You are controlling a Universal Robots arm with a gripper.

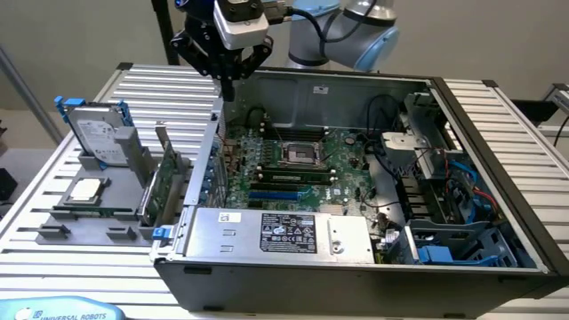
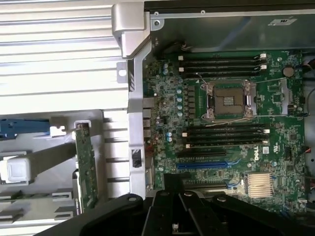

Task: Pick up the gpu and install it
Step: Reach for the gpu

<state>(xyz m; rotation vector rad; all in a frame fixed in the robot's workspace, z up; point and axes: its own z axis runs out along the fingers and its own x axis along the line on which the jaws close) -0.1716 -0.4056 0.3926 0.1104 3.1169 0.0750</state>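
Place: you're in a robotics lab cell | Signs: robot arm (image 1: 356,33) over a slatted aluminium bench (image 1: 151,87) | opened PC case (image 1: 356,283) on it | grey parts fixture (image 1: 53,230) alongside | blue item marked UNIVERSAL ROBOTS (image 1: 53,310) at the bench edge

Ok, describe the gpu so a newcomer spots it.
Find the open computer case; a grey holder sits beside it on the exterior view's left. The gpu stands on edge there, nearest the case: a thin green board, not the blue-railed drive.
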